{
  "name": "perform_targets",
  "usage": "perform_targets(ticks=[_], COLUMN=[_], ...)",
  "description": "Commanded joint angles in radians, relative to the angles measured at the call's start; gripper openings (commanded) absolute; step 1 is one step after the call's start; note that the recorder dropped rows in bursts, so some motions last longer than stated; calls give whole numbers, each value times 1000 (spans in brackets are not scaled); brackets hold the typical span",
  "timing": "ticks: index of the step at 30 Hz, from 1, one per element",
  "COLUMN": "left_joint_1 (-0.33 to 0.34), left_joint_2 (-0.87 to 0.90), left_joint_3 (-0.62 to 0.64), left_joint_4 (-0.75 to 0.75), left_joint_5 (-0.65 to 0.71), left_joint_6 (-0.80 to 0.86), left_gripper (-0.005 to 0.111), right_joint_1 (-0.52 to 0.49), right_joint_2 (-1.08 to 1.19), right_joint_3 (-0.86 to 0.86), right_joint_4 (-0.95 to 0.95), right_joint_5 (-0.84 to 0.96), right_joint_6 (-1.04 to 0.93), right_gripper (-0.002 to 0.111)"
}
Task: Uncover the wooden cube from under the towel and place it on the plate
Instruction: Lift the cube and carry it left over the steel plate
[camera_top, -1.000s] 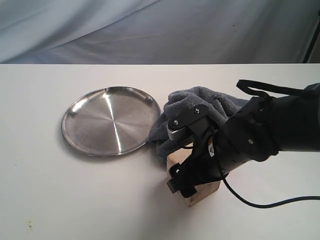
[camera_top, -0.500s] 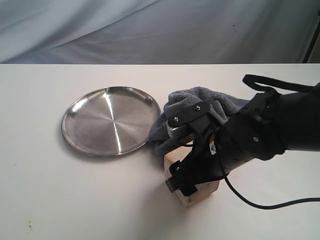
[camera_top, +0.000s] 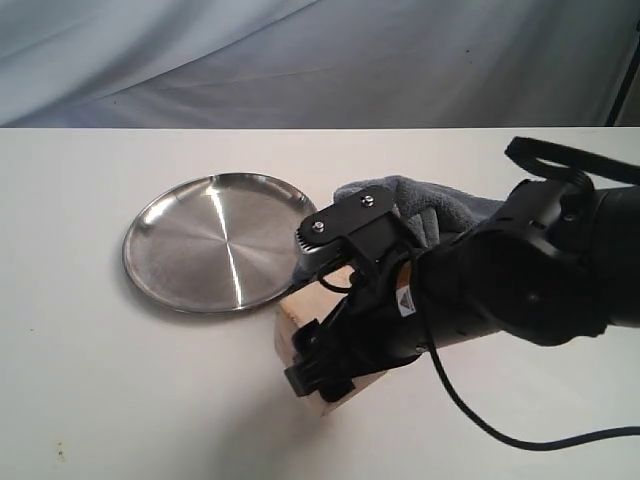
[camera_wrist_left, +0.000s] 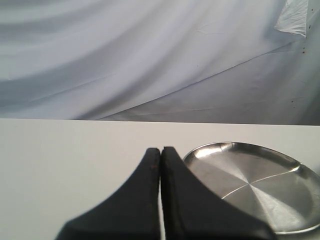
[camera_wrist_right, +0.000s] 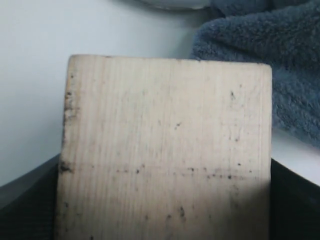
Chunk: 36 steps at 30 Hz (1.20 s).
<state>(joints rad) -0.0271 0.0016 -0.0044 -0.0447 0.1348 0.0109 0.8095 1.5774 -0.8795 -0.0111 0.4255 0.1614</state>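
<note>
The right gripper (camera_top: 312, 305) clamps the wooden cube (camera_top: 292, 328) across two opposite flat faces, just beside the steel plate (camera_top: 215, 240), with the grey towel (camera_top: 445, 205) bunched behind it. The left gripper (camera_wrist_left: 160, 165), fingers pressed together, points level, well away from the plate. The block looks rigid, light and hard to damage; its flat parallel sides offer the surest hold.

Prob. robot lab/test bench: plain white table (camera_top: 100, 400) w/ wrinkled pale grey-blue cloth backdrop (camera_top: 300, 60) behind.
</note>
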Motion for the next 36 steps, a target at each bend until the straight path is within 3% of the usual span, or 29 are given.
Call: perform_targets(ticks=[1,11,24,36], left_joint_1=[-1,-1,-1,-1], left_joint_2=[-2,-2,-2,-2], left_joint_3=[4,4,4,4], left_joint_4=[1,1,1,1], left_joint_5=[-2,-2,-2,-2], left_joint_6=[-3,-3,-3,-3], left_gripper=[1,1,1,1], right_joint_1=[50,64,-8,-45], right_joint_2=[-13,146,521,688], right_joint_3=[-8,-311,-779,-1006], right_joint_4=[41,31,-13,-54], right_joint_5=[-166,-114,76,236], right_joint_6=[5,-11,-22,-3], right_gripper=[68,67,67,63])
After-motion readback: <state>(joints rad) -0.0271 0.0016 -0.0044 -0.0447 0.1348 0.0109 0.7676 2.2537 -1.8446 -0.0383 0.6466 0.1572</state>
